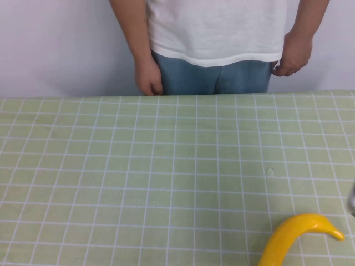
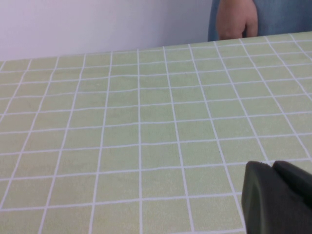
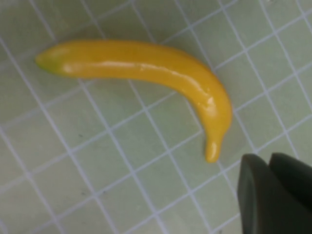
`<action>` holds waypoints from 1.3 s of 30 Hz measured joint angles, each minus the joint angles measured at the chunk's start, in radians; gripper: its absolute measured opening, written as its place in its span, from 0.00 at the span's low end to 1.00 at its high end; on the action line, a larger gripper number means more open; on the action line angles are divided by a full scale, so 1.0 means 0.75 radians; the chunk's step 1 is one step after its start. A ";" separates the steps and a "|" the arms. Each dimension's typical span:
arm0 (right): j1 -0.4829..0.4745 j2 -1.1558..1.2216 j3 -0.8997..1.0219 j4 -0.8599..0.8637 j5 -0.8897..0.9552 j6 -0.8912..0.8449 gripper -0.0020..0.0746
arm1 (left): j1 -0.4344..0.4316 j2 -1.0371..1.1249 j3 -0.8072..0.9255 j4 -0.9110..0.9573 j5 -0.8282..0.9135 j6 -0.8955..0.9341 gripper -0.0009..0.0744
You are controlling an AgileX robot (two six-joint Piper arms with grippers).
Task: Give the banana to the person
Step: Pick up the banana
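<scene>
Banana on the cloth, both arms off it

From the high camera I see the banana [image 1: 297, 235] lying flat on the green checked tablecloth [image 1: 166, 166] at the near right, and the person [image 1: 216, 39] standing behind the far edge, hands hanging at their sides. My left wrist camera shows bare cloth, one of the person's hands at the far edge, and part of the left gripper [image 2: 278, 197]; I cannot tell its opening. My right wrist camera puts the right gripper [image 3: 275, 192] well above the banana, not touching; I cannot tell its opening either.
</scene>
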 joint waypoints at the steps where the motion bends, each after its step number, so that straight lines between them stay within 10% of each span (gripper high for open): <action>1: 0.021 0.029 0.000 -0.019 -0.011 0.000 0.07 | 0.000 0.000 0.000 0.000 0.000 0.000 0.01; 9: 0.144 0.275 0.000 -0.197 -0.204 0.002 0.67 | 0.000 0.000 0.000 0.000 0.000 0.000 0.01; 26: 0.157 0.686 0.000 -0.189 -0.404 -0.001 0.69 | 0.000 0.000 0.000 0.000 0.000 0.000 0.01; 31: 0.157 0.755 0.000 -0.187 -0.436 -0.001 0.53 | 0.000 0.000 0.000 0.000 0.000 0.000 0.01; 36: 0.157 0.771 0.000 -0.187 -0.417 0.046 0.01 | 0.000 0.000 0.000 0.000 0.000 0.000 0.01; 39: 0.157 0.771 0.000 -0.187 -0.400 0.056 0.02 | 0.000 0.000 0.000 0.000 0.000 0.000 0.01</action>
